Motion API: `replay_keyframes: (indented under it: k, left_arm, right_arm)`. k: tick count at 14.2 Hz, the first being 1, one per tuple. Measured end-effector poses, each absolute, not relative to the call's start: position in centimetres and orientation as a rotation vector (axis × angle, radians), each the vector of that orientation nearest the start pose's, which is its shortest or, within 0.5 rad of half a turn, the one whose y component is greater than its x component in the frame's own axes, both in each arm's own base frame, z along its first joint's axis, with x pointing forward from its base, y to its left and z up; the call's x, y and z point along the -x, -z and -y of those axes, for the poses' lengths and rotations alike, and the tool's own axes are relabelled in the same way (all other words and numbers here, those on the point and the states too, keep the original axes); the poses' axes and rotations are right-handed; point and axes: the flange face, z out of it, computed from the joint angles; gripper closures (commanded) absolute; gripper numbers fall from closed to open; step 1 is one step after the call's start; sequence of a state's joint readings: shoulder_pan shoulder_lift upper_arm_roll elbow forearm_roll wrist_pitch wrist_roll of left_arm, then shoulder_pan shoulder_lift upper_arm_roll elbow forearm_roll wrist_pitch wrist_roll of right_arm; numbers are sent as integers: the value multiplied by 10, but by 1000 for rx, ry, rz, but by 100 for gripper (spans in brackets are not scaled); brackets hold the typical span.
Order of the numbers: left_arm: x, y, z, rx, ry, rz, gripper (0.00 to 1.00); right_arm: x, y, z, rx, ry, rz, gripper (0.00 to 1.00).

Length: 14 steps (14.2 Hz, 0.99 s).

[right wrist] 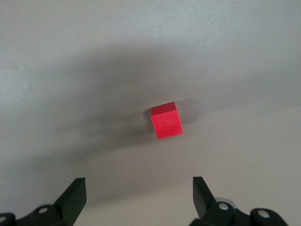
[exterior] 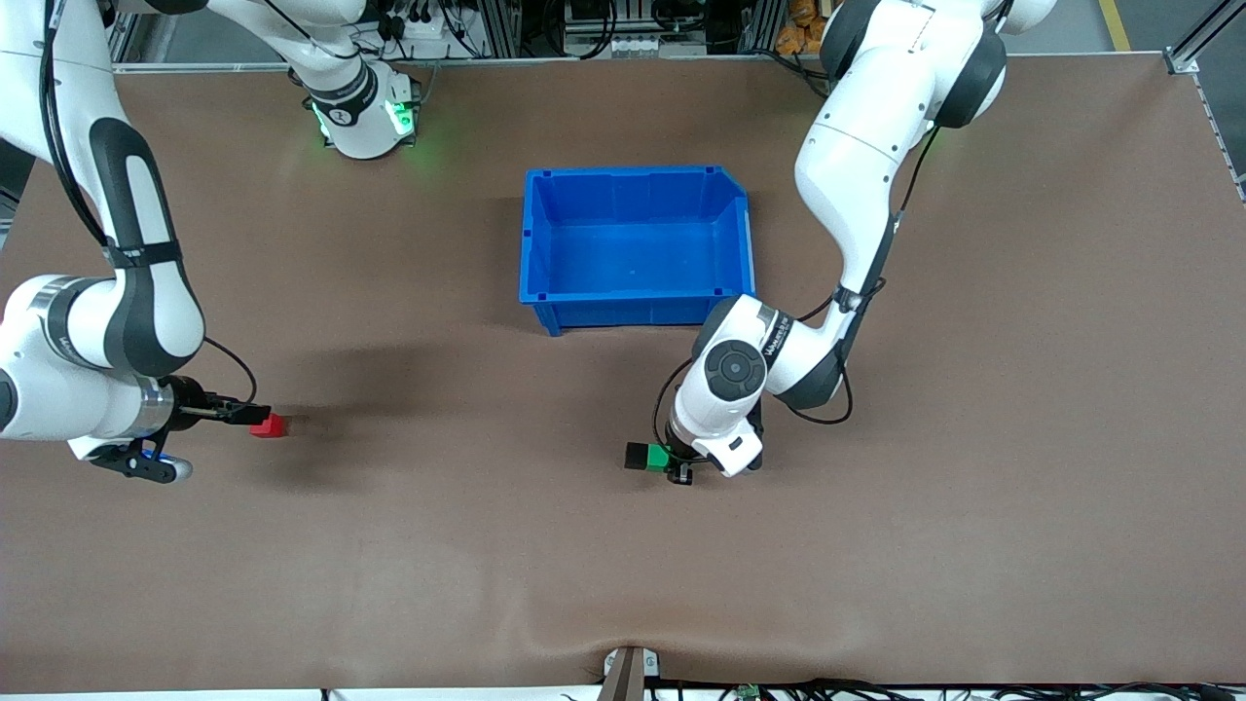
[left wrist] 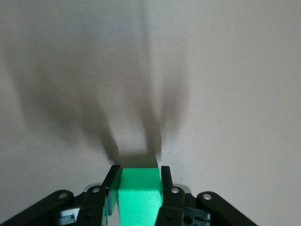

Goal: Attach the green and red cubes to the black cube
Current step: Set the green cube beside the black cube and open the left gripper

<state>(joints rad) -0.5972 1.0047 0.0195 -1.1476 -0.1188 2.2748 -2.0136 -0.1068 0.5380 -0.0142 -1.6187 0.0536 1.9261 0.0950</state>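
On the brown bench [exterior: 973, 487] the green cube [exterior: 660, 457] is pinched between the jaws of the left gripper [exterior: 674, 465], which is set low at the bench surface, nearer to the front camera than the blue bin [exterior: 537, 243]. In the left wrist view the green cube [left wrist: 139, 197] is seen clamped between the two dark fingers [left wrist: 165, 183], and the left gripper [left wrist: 139, 188] is seen close above the bench with shadows cast ahead of it. The black cube [exterior: 638, 456] is found touching the green cube, at its 9 o'clock in the front view, toward the right arm's end of the bench; both are seen at about 6 o'clock from the blue bin. The red cube [exterior: 270, 425] is found well apart from that pair, at about 9 o'clock from them in the front view, near the right arm's end of the bench. The right gripper [exterior: 238, 412] is held just beside the red cube, its jaws spread wide with nothing between them. In the right wrist view the red cube [right wrist: 166, 120] is seen resting alone on the bench, ahead of the right gripper [right wrist: 139, 193] and clear of both fingertips [right wrist: 77, 188]. Nothing is seen inside the blue bin.
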Motion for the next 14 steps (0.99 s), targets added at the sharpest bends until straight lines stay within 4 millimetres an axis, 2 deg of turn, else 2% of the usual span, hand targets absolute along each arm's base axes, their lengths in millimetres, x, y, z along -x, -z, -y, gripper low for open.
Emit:
replay_keyframes:
  k: [5, 8, 13, 14]
  left_arm:
    - [-641, -199, 436, 2267, -96, 2323, 100]
    - [-633, -198, 446, 2231, -104, 2340, 100]
    - [-628, -196, 450, 2226, -110, 2322, 100]
    - [-626, -196, 452, 2226, -111, 2315, 95]
  right_arm:
    - [-659, -279, 78, 3060, -333, -352, 0]
    - [-659, -269, 85, 3060, -327, -335, 0]
    - [-660, -255, 88, 3060, -327, -329, 0]
    - [-661, -252, 88, 3061, -323, -328, 0]
